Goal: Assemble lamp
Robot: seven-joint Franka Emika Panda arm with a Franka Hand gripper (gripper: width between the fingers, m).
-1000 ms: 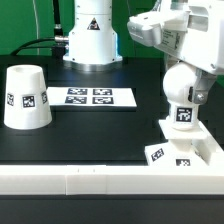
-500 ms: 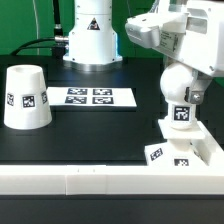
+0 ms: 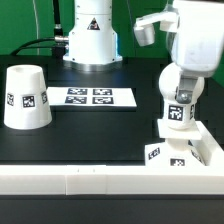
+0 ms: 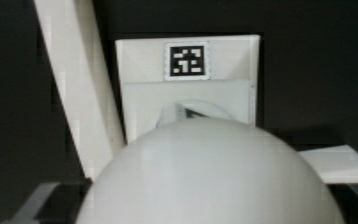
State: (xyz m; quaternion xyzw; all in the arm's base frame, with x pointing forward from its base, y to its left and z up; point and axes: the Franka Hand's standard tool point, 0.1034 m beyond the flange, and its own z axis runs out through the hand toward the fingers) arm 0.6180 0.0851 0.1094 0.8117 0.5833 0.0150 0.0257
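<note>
The bulb (image 3: 179, 88) stands upright on the flat square base (image 3: 192, 152) at the exterior view's right, its tagged neck at the base's socket. My gripper (image 3: 181, 72) comes down from above and is shut on the bulb's ball. In the wrist view the bulb (image 4: 202, 170) fills the space between my fingers, with my gripper (image 4: 202, 208) around it. Beyond it lie the base (image 4: 194, 80), its tag and the bulb's tagged neck. The tapered shade (image 3: 25, 97) stands mouth down at the exterior view's left, well away from the gripper.
The marker board (image 3: 92, 97) lies flat at the table's middle back. The arm's white pedestal (image 3: 90, 38) stands behind it. A white rail (image 3: 90, 181) runs along the table's front edge, right against the base; it also shows in the wrist view (image 4: 78, 90).
The hand has turned about its vertical axis over the bulb and now sits more squarely above it. The bulb's tag has shifted slightly. The base has turned slightly; the shade has not moved.
</note>
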